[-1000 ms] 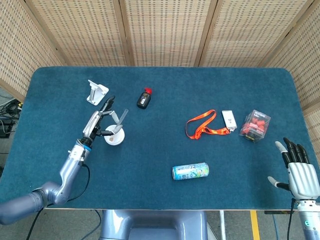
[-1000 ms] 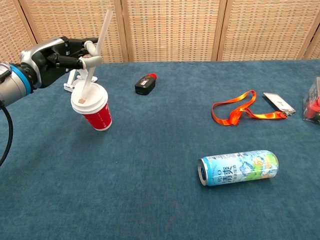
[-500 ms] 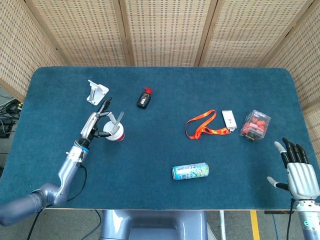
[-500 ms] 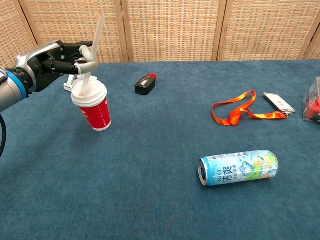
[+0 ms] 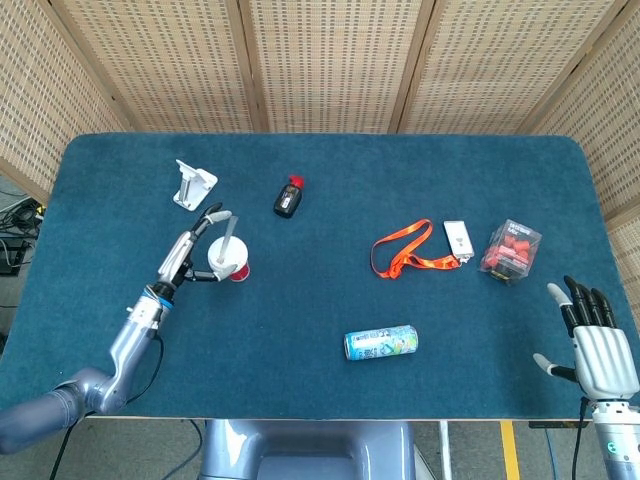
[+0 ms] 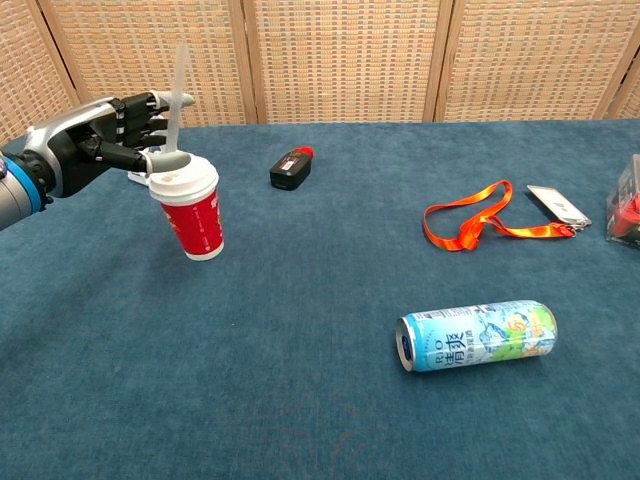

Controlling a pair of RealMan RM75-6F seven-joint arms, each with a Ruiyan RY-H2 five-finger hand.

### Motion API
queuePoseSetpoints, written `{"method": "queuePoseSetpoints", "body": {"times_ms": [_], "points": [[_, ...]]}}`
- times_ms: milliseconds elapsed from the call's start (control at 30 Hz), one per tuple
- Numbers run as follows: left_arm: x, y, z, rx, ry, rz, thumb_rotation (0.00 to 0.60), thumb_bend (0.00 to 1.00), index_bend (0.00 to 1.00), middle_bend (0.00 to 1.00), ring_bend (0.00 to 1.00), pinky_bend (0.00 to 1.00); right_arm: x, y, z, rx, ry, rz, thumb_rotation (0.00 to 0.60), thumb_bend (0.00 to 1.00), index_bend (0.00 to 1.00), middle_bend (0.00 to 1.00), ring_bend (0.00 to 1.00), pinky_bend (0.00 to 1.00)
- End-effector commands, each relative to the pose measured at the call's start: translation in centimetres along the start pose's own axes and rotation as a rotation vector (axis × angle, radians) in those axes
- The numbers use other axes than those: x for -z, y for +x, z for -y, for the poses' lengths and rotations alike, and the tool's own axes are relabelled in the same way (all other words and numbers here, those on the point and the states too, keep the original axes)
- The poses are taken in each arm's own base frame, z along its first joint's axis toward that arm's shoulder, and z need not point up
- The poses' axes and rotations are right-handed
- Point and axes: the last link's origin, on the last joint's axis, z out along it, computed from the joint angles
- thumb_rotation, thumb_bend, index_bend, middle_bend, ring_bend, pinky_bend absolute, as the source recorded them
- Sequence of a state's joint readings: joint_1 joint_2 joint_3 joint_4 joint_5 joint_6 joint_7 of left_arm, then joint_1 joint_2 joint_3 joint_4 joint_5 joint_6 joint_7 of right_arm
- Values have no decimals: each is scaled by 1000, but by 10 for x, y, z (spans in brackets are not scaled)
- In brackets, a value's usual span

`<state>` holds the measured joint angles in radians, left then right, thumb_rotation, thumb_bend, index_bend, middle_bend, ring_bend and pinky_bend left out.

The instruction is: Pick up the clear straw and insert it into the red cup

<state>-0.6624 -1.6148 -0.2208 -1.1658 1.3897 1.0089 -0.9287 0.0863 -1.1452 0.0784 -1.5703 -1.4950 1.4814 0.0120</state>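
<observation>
On my far left, the left hand (image 6: 105, 140) reaches in over the blue felt table (image 5: 320, 300), fingers extended toward the lid of the red cup (image 6: 194, 220). From the chest view its fingertips (image 6: 150, 157) sit right at the rim of the white lid, and I cannot tell whether they are pinching the clear straw (image 6: 180, 95) or only touching the lid beside it. The straw stands nearly upright in the lid, its lower end through the top of the cup. The cup stands upright on the table.

Behind the cup, toward the far edge, I see a small white stand (image 5: 193, 184). Right of that lies a small black device with a red cap (image 6: 290, 166).

Moving on toward the middle, a light blue drink can (image 6: 476, 336) lies on its side near the front edge. Beyond it is an orange lanyard (image 6: 470, 226), looped on the felt, its end touching a white card-like badge (image 5: 458, 238). Just beside that sits a clear box holding red pieces (image 5: 511, 251).

At the far right of the head view, my right hand (image 5: 598, 345) hovers off the table's front corner, fingers spread and holding nothing.
</observation>
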Motion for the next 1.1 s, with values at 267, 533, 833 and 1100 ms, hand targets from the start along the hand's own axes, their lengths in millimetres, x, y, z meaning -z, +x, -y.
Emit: {"method": "queuePoseSetpoints", "body": {"times_ms": [267,533,833,1100], "points": [[2,4,-2,27,-5,-3,600,237,46,0,0,0,0,0,0,-2,2,-1,600,67,133,0,0,0],[4,27,-23,52,-46,-56,600,237,25,0,0,0,0,2,0,-6,0,-6,600,68,133,0,0,0],[43,89,-50,-301,-78,-200,600,238,4,0,0,0,1,6,-2,-9,-6,-25,600,68,129,0,0,0],[122,106,-27,-775,71,-293,600,237,0,0,0,0,1,11,-4,-3,-22,-51,600,68,106,0,0,0]]}}
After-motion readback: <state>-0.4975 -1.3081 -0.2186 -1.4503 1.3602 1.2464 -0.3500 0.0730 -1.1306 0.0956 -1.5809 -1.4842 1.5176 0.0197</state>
